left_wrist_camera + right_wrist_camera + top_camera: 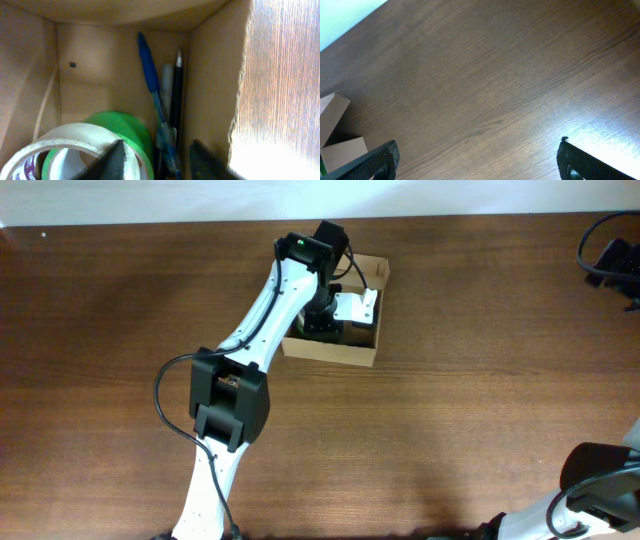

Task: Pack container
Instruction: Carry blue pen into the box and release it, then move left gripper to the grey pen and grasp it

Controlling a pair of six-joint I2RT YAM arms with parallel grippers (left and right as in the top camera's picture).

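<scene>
The container [330, 352] is a tan cardboard box with its flap open, at the back middle of the table. My left gripper [345, 315] reaches down into it. In the left wrist view the box's inner wall [215, 75] encloses a blue pen [150, 80], a black pen [178, 90], a pale pen [166, 85], a green tape roll [130, 125] and a whitish tape roll [65, 137]. The left gripper [157, 162] is open, its fingers either side of the pens' lower ends. My right gripper [477, 160] is open and empty over bare table, with the box [335, 145] at the left edge of its view.
My right gripper and its cable hang above the table at the far right back. The right arm [600, 480] sits at the front right corner. The left arm [230, 395] stretches from the front edge to the box.
</scene>
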